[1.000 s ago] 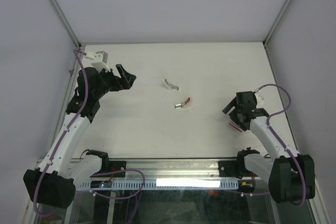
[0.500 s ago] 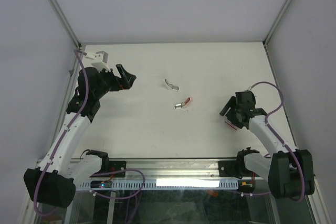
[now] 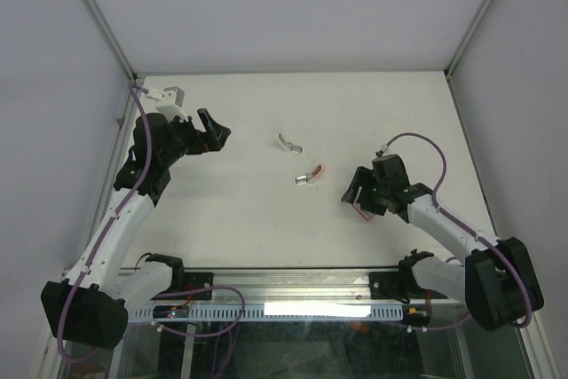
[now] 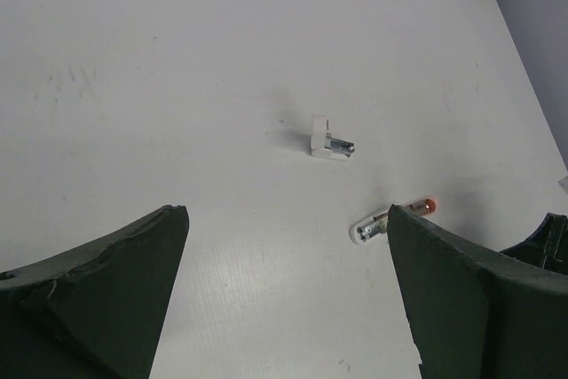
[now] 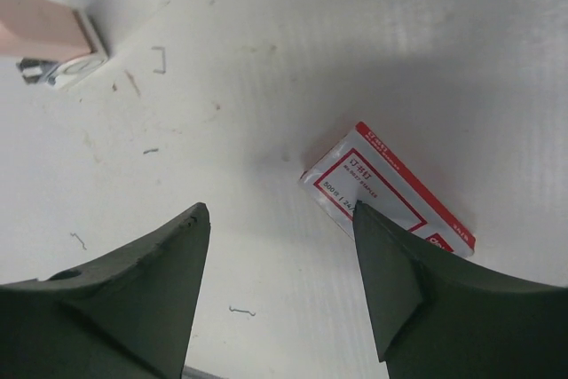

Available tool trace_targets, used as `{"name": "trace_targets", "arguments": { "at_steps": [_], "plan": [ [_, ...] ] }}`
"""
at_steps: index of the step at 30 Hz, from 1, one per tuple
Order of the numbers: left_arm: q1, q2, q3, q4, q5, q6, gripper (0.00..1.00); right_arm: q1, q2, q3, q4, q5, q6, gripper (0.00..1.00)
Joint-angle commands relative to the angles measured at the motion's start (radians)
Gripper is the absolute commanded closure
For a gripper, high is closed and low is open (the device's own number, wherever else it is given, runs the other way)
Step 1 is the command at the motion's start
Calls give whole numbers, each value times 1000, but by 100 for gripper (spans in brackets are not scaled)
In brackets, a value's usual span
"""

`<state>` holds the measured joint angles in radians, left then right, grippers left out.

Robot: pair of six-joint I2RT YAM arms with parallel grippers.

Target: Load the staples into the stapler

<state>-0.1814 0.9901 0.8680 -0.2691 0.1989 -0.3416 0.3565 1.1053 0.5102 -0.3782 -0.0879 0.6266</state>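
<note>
The stapler (image 3: 309, 175), tiny, pink and grey with a silvery end, lies on the white table near the middle. It also shows in the left wrist view (image 4: 390, 217) and at the top left of the right wrist view (image 5: 49, 37). A small red-and-white staple box (image 5: 386, 188) lies flat under my right gripper (image 5: 280, 215), which is open, its right finger over the box's corner. In the top view that right gripper (image 3: 355, 200) is right of the stapler. My left gripper (image 3: 213, 129) is open and empty at the far left, above the table (image 4: 286, 212).
A small white-and-metal part (image 3: 290, 143) lies just behind the stapler, also in the left wrist view (image 4: 330, 143). Loose single staples (image 5: 241, 311) lie scattered on the table near the right gripper. Grey walls close in the table on three sides.
My right arm has swung left toward the stapler, and the red-and-white box has shifted left with it. The left arm has not moved.
</note>
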Motion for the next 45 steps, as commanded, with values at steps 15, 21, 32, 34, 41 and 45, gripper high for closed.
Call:
{"name": "trace_targets", "arguments": {
  "at_steps": [15,21,32,34,41,45],
  "plan": [
    [11,-8,-2,22,-23,37,1,357,219,46,299,-108,-47,32],
    [11,-2,-4,25,-19,37,1,492,287,140,300,-98,-125,32],
    [13,5,-5,29,-10,35,1,720,315,260,184,75,-129,26],
    [12,5,-5,29,-9,35,1,741,335,252,179,98,-102,26],
    [11,1,-6,29,-12,34,1,753,354,238,161,168,-28,27],
    [11,0,-6,29,-15,35,1,753,345,239,110,212,8,27]
  ]
}}
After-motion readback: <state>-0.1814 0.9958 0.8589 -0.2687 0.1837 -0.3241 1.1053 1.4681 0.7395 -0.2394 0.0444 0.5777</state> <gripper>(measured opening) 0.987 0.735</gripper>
